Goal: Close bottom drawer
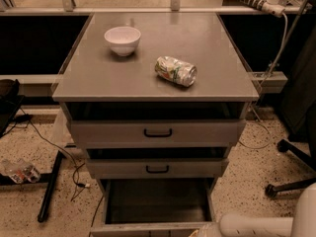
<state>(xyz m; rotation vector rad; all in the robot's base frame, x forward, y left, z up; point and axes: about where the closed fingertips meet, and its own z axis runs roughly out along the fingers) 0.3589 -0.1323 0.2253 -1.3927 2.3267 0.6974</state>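
bottom drawer pulled far out, interior exposed. gripper at right end of its front edge; grip state: cannot tell. step: likely bracing on front. next: steady straight push inward.

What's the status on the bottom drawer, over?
Hand at bottom drawer's front edge, right side. Bottom drawer wide open, not yet closed. Bowl and can sit on top, not in the way.
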